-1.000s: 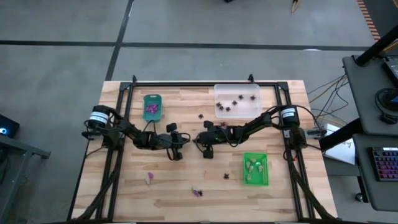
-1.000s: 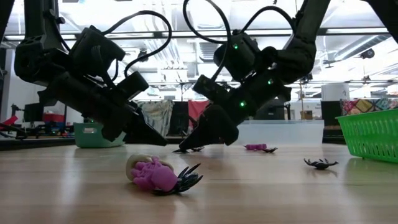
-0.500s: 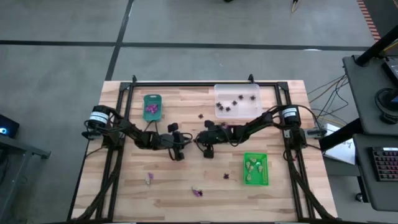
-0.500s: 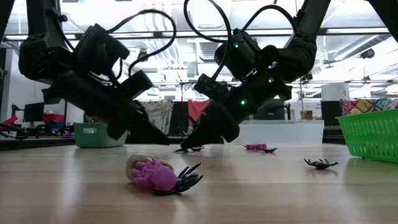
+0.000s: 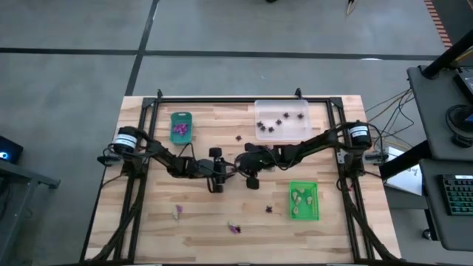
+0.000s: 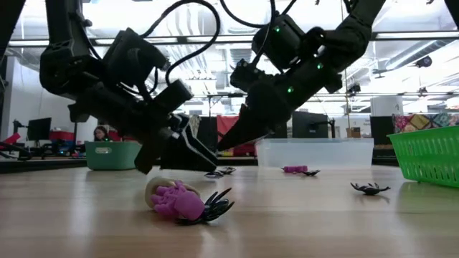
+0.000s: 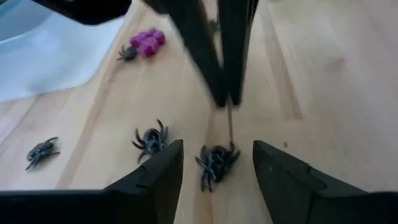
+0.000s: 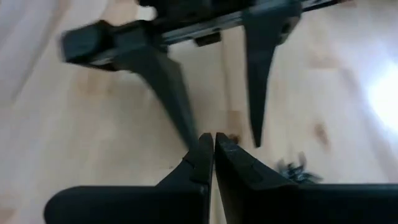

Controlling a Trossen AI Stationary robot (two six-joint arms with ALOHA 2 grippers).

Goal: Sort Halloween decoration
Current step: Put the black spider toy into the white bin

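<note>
Since the earlier frame the left gripper has been slid rightward, fingers apart around a tiny black plastic spider on the wooden tabletop beside the closed, lifted right gripper; closing and lifting are called for next.

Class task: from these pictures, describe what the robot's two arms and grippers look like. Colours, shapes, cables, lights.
Both arms are black and jointed, with looping black cables. Each base joint carries a round silver-white band. Both grippers have the same blocky, wedge-shaped fingers, tapering towards the tips. Small green lights glow on the right arm.
</note>
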